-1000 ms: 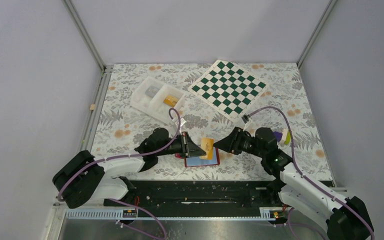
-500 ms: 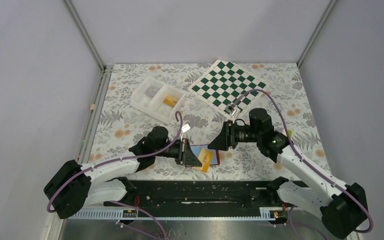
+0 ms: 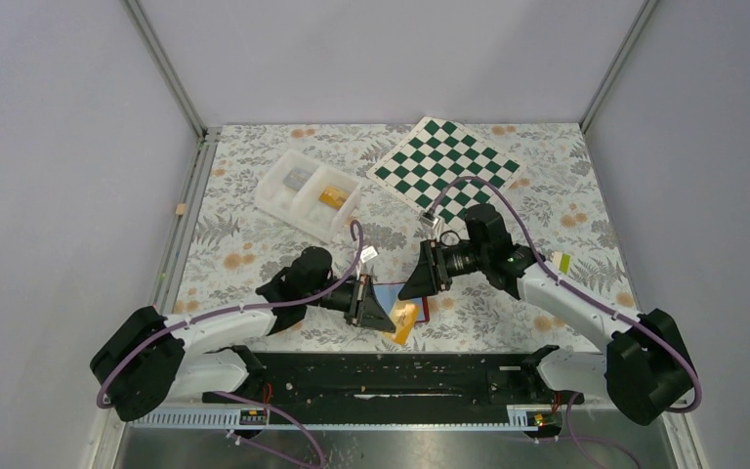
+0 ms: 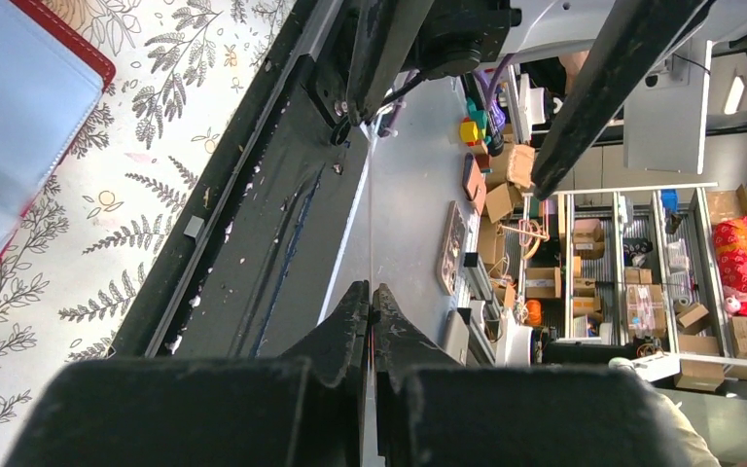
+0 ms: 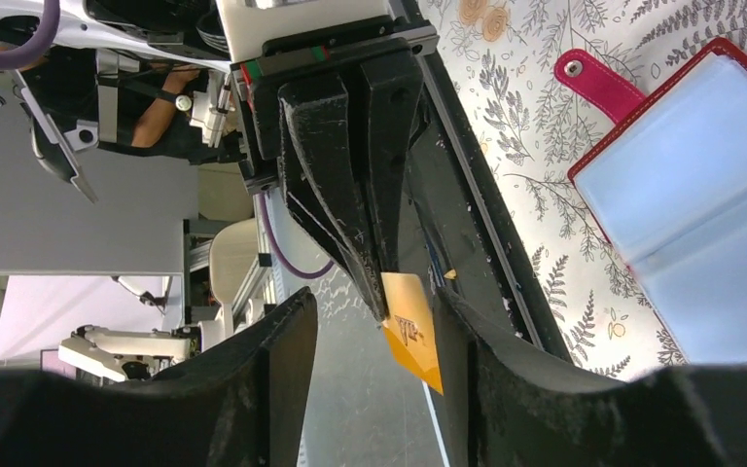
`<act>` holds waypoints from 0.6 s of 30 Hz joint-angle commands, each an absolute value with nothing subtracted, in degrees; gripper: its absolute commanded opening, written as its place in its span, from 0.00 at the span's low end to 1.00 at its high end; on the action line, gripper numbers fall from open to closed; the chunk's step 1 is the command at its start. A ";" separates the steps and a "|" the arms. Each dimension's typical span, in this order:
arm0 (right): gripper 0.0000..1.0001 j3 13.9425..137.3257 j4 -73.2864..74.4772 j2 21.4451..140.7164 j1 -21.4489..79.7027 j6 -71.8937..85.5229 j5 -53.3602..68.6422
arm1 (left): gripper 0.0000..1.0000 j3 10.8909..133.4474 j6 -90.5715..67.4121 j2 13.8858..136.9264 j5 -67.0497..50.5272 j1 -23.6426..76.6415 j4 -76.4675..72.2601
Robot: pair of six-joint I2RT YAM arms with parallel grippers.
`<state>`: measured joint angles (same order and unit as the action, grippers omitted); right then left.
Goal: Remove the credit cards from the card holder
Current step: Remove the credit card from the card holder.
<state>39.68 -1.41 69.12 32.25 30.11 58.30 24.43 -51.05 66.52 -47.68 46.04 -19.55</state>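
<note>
One card (image 5: 410,331) pinched between left jaws.

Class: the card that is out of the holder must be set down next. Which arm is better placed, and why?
Left. The left gripper is shut on the card, and the tray lies on that side. The right gripper is open and empty.

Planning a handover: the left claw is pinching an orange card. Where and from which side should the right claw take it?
The free end of the orange card, which juts beyond the left claw pinching its other end. Bring the open right claw in from opposite the left claw, one finger on each broad face: the card is thin and flat, so edges likely offer no hold.
</note>
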 commanded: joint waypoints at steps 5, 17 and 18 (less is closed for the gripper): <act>0.50 38.79 -13.13 69.59 32.16 35.25 63.78 | 0.00 27.79 -51.08 68.05 -50.68 46.41 -24.20; 0.61 40.63 -2.13 71.37 32.17 28.12 59.71 | 0.00 27.60 -51.26 67.81 -50.68 46.49 -24.90; 0.61 40.62 -2.03 71.38 32.17 28.04 59.58 | 0.00 27.60 -51.20 67.77 -50.64 46.47 -24.62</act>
